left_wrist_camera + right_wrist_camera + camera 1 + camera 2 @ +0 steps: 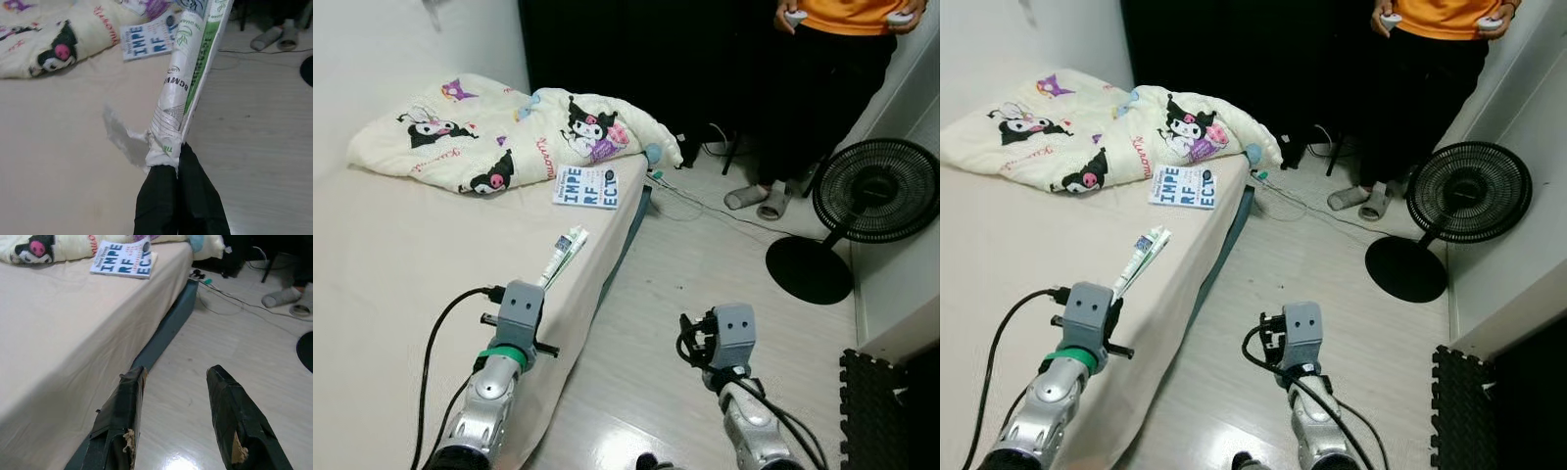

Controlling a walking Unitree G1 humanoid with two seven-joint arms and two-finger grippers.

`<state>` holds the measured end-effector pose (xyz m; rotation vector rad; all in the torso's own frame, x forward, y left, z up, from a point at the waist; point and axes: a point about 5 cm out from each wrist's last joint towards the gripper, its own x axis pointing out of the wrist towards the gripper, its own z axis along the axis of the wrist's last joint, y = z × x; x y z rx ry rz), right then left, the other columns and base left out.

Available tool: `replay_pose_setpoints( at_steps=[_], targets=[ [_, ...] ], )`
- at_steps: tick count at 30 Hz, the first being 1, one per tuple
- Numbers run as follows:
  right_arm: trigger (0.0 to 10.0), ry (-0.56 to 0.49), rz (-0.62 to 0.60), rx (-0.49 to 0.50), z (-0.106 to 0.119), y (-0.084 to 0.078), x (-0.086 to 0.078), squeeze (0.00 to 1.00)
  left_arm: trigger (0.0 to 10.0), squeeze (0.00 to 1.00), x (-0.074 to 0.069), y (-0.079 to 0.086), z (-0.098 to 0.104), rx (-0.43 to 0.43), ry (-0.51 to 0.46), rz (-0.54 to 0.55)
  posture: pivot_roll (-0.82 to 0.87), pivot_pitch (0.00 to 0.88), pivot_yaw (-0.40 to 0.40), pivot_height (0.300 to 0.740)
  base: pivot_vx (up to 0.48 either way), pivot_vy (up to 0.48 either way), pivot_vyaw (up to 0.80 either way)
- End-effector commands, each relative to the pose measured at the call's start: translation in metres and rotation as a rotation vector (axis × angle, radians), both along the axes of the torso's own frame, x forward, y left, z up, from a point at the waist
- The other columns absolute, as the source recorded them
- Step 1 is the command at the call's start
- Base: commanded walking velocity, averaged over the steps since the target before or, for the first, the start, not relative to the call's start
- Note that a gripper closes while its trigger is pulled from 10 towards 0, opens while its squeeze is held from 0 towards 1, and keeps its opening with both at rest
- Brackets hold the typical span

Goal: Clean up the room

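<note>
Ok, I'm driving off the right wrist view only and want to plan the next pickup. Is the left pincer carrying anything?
Observer: Yes, the left pincer is shut on a white and green wrapper, held over the bed edge.
Operator: What lies past the book?
Observer: A crumpled cartoon-print blanket behind the book.
Operator: Anything on the floor to my right?
Observer: A black standing fan, and a person beyond it.
</note>
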<state>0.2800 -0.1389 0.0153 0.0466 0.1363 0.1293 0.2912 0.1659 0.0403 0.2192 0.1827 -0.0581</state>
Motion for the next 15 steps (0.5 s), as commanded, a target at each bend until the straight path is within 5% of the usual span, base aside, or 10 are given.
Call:
replay_pose_setpoints(
  at_steps=[1,13,15],
  targets=[
    [10.0,0.043,-0.023,0.012,-0.0072,-0.0048,-0.0043,0.00,10.0,0.00,-0.0039,-0.0022,-0.0061,0.000,0.025,-0.004,0.03,0.049,0.024,0.740,-0.326,0.000,-0.80],
    [10.0,0.038,-0.020,-0.003,-0.0064,-0.0050,-0.0035,0.00,10.0,0.00,-0.0031,-0.0026,-0.0061,0.000,0.027,-0.002,0.03,0.048,0.025,0.740,-0.325,0.000,-0.79],
    [10.0,0.033,-0.015,-0.007,-0.0057,-0.0043,-0.0030,0.00,10.0,0.00,-0.0030,-0.0026,-0.0061,0.002,0.026,-0.002,0.03,0.047,0.025,0.740,-0.326,0.000,0.00]
  ],
)
